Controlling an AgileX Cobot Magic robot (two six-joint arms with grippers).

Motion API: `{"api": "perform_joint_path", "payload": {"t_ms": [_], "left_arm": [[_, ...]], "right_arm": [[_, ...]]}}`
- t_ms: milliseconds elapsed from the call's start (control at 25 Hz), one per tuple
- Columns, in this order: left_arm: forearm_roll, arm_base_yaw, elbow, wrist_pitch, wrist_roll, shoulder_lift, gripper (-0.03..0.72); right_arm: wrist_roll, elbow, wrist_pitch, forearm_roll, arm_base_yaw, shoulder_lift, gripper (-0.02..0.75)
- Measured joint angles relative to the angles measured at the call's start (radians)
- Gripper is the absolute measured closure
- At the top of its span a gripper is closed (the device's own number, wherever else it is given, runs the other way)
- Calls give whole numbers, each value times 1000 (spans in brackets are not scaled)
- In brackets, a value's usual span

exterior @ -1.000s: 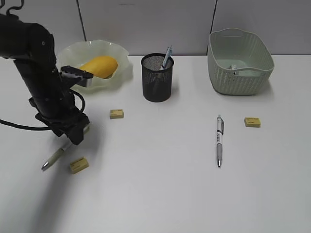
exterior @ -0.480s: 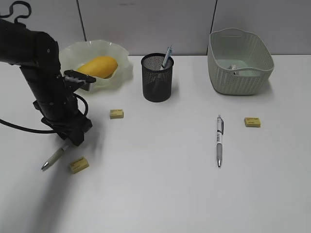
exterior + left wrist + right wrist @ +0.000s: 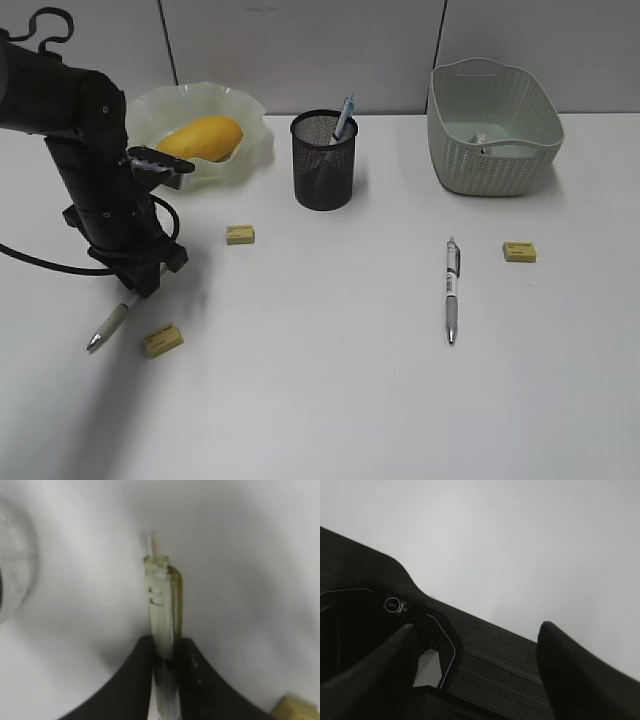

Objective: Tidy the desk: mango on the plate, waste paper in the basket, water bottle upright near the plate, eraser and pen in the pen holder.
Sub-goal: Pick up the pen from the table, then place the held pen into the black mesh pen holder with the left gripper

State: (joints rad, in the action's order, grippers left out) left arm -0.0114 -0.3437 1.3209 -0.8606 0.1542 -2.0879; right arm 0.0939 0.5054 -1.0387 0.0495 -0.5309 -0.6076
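On the white desk (image 3: 330,400), a pale pen (image 3: 110,328) lies at the left, and my left gripper (image 3: 145,290) stands over its upper end. In the left wrist view both black fingers press the sides of the pen (image 3: 162,610), so the left gripper (image 3: 166,652) is shut on it. The mango (image 3: 205,137) rests in the wavy plate (image 3: 250,150). The black mesh pen holder (image 3: 323,165) holds one pen (image 3: 344,118). A small scrap of waste paper (image 3: 480,138) shows inside the basket (image 3: 495,165). My right gripper (image 3: 477,630) is open and holds nothing. The water bottle partly shows at the left edge of the left wrist view.
A second pen (image 3: 452,290) lies right of centre. Three yellow erasers sit on the desk: one (image 3: 163,340) beside the gripped pen, also seen as an eraser (image 3: 295,707) in the wrist view, one (image 3: 240,234) near the plate, one (image 3: 519,251) below the basket.
The left gripper has closed its fingers onto the pale pen and shifted slightly down. The pen still lies on the desk. Nothing else moved.
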Motion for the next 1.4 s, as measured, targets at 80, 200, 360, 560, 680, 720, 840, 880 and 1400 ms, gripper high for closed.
{"api": "perform_joint_path", "payload": {"t_ms": [80, 200, 360, 560, 680, 720, 840, 880, 1400], "left_arm": [[5, 0, 0, 0, -1, 0, 571], [5, 0, 0, 0, -2, 0, 571], [5, -1, 0, -3, -4, 7, 571], [-17, -4, 33, -96, -5, 44, 571], [-55, -4, 100, -111, -5, 94, 571], [-73, -4, 129, -112, -5, 110, 571], [-144, -4, 221, -108, -5, 146, 571], [-173, -4, 251, -105, -5, 152, 571], [-509, -28, 418, 274, -1, 150, 571]], "right_arm": [[0, 0, 0, 1, 0, 0, 155], [0, 0, 0, 1, 0, 0, 155], [0, 0, 0, 1, 0, 0, 155], [0, 0, 0, 1, 0, 0, 155], [0, 0, 0, 2, 0, 0, 155], [0, 0, 0, 2, 0, 0, 155], [0, 0, 0, 2, 0, 0, 155], [0, 0, 0, 2, 0, 0, 155], [0, 0, 0, 2, 0, 0, 155]]}}
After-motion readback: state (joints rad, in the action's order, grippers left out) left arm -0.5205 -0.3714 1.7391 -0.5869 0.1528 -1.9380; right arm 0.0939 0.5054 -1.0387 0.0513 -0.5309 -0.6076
